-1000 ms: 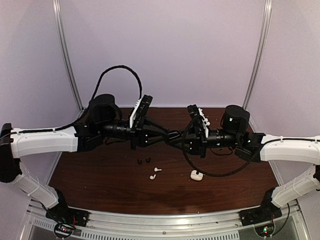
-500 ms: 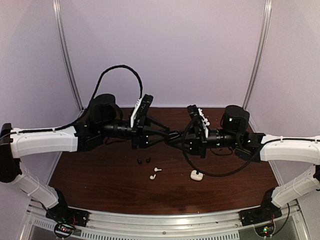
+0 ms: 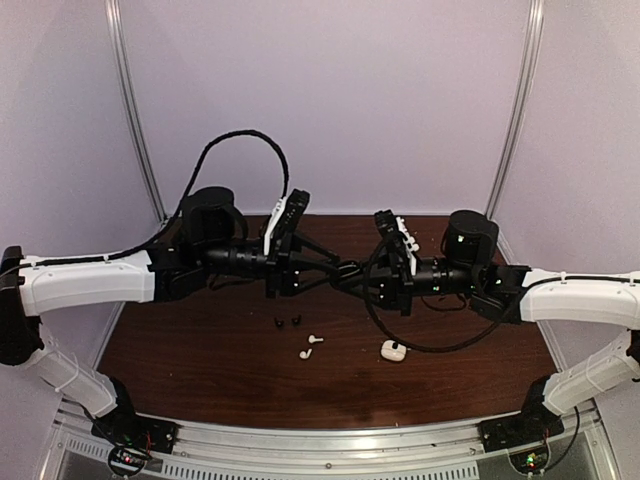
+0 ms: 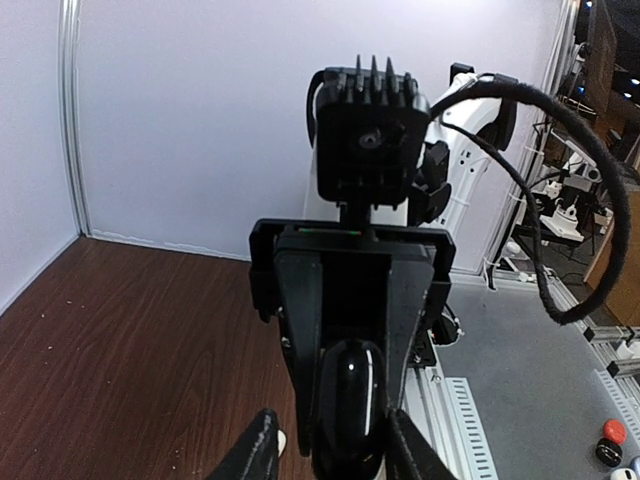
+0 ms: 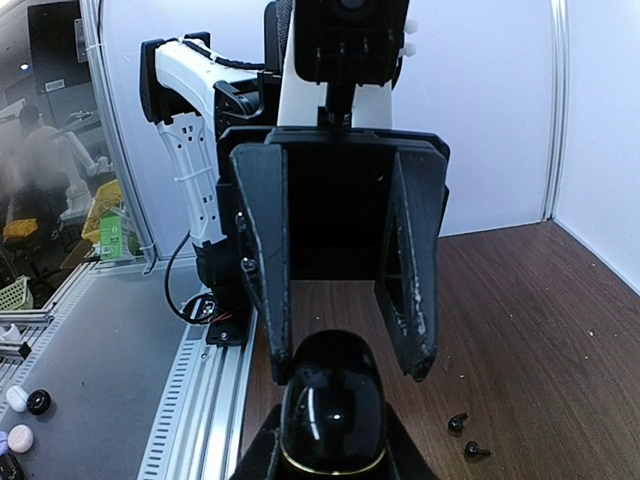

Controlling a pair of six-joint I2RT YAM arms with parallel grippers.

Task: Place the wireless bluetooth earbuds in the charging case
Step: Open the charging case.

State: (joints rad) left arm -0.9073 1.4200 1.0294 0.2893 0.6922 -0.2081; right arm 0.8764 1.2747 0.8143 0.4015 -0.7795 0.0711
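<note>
A glossy black charging case (image 5: 333, 410) with a gold seam is held in mid-air over the table's middle. My right gripper (image 5: 330, 455) is shut on its base. My left gripper (image 4: 335, 455) is open, and its fingers (image 5: 272, 290) straddle the case's (image 4: 350, 400) other end with a gap on one side. The two grippers meet tip to tip in the top view, left (image 3: 338, 268) and right (image 3: 354, 275). Two black earbuds (image 3: 288, 322) and two white earbuds (image 3: 310, 346) lie on the table below. The black ones also show in the right wrist view (image 5: 466, 436).
A small white charging case (image 3: 392, 350) lies on the brown table (image 3: 200, 350) right of the white earbuds. A black cable (image 3: 420, 345) droops from the right arm just behind it. White walls stand close at the back and both sides.
My left wrist has tilted and edged slightly right toward the case. The right arm, the case and the earbuds have stayed put.
</note>
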